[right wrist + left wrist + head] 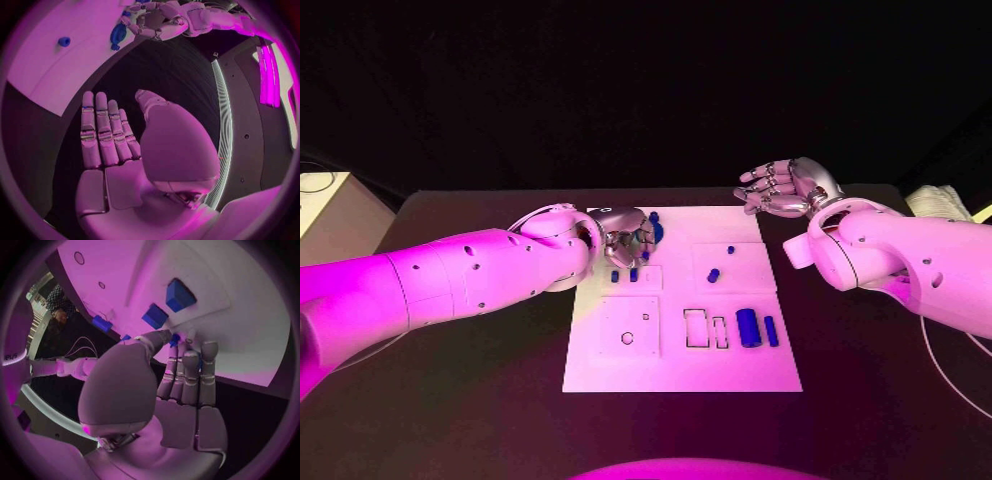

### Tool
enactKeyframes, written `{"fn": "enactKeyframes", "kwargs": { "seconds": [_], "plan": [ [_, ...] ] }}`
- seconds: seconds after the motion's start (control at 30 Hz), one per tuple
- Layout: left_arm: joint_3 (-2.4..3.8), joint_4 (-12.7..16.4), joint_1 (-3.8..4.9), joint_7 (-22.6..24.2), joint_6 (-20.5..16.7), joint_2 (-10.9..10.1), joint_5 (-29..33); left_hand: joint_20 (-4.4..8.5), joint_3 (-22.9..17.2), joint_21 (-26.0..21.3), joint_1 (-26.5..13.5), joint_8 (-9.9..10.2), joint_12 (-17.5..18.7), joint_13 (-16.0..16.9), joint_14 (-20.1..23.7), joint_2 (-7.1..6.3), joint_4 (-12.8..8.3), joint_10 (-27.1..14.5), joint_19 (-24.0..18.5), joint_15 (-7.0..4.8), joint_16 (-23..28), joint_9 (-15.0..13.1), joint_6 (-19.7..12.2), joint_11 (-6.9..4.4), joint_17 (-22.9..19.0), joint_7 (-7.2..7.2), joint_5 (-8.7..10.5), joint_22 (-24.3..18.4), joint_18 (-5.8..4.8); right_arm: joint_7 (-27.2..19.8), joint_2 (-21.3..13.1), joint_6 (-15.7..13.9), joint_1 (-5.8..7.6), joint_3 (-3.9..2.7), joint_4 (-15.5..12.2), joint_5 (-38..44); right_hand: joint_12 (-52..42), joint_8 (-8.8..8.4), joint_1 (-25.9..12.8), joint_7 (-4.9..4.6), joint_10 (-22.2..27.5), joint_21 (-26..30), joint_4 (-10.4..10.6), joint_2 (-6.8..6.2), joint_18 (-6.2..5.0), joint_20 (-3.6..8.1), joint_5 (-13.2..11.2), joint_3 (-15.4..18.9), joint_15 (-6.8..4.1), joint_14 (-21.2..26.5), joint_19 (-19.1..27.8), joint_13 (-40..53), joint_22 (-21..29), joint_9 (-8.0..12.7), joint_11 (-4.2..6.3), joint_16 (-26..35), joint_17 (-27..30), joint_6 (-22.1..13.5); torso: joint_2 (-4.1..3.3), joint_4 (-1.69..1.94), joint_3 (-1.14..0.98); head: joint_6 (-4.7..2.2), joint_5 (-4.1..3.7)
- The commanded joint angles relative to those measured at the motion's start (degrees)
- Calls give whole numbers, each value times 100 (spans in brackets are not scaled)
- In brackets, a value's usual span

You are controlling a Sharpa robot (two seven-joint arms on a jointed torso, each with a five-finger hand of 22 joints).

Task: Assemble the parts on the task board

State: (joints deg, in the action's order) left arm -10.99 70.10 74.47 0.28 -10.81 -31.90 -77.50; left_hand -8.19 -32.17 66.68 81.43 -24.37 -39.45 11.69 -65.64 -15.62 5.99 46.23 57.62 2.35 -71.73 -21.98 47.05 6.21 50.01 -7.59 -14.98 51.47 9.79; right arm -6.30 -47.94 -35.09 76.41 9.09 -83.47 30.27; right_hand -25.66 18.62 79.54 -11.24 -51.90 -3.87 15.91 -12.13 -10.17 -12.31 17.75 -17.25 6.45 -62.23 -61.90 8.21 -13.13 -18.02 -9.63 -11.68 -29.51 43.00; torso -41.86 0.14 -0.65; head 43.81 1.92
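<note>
A: Table point(473, 400)?
B: Black, w/ the white board point(733, 370) lying mid-table. Dark room behind.
A: Left hand point(626, 238)?
B: Sitting over the board's far left corner, thumb & fingers pinching a small blue piece point(174, 340) at the tips.
A: Right hand point(788, 188)?
B: Hanging off the board's far right corner, fingers straight & apart, holding nothing.
A: Other pieces?
B: Two blue cylinders point(749, 327) lying nr the right edge, a small blue peg point(714, 274) standing toward the far right.
</note>
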Motion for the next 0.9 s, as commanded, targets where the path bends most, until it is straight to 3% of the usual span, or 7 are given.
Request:
{"fn": "enactKeyframes", "kwargs": {
  "seconds": [0.03,0.2,0.43,0.63,0.9],
  "plan": [
    [-3,-17,-3,-85,209,22,-70,-2,-30,56,-42,39,26,-17,-67,45,-40,86,70,-3,-67,26,70,-14,36,-4,0,66,-104,-68,6,80,-2,-1,-13,19,-20,20,-6,-260,16,-15,-20,32,-32,-18,32,-15,1,-15,-35,-5,5,5,-22,26,9,-36,-2,6,-1,-1,-9],
    [-1,-33,-3,-87,218,44,-71,57,-155,213,-26,118,96,-104,-325,133,-123,385,195,-84,-350,87,285,-115,298,4,9,266,-132,-68,7,80,-2,-1,-17,19,-20,20,-6,-260,16,-15,-20,32,-32,-18,32,-15,1,-15,-35,-5,5,5,-22,26,9,-36,-5,-2,-1,3,-9],
    [-1,-45,-3,-77,191,59,-72,102,-215,304,-49,179,264,-204,-417,174,-185,589,265,-128,-458,112,461,-159,350,26,17,388,-154,-68,3,78,-2,-1,-22,19,-26,22,-7,-259,16,-16,-20,35,-32,-18,34,-17,1,-17,-37,-11,13,6,-22,27,9,-36,0,-2,-1,8,-15],
    [0,-64,-3,-30,47,64,-15,153,-265,478,-35,191,409,-274,-671,297,-264,950,471,-192,-639,87,711,-236,606,30,26,638,-202,-72,6,79,-2,-1,-21,19,-28,24,-9,-259,16,-16,-19,38,-32,-18,35,-18,1,-18,-38,-15,16,7,-22,28,9,-36,2,9,-1,-3,-23],
    [1,-86,-3,52,-165,59,106,187,-326,534,-119,387,1108,-510,-711,355,-387,1358,508,-207,-645,49,877,-238,454,29,31,719,-215,-75,10,81,-2,-1,-16,19,-28,24,-9,-259,16,-16,-19,38,-32,-18,35,-18,1,-18,-38,-15,16,7,-22,28,9,-36,3,2,-2,-24,-22]
  ]
}}
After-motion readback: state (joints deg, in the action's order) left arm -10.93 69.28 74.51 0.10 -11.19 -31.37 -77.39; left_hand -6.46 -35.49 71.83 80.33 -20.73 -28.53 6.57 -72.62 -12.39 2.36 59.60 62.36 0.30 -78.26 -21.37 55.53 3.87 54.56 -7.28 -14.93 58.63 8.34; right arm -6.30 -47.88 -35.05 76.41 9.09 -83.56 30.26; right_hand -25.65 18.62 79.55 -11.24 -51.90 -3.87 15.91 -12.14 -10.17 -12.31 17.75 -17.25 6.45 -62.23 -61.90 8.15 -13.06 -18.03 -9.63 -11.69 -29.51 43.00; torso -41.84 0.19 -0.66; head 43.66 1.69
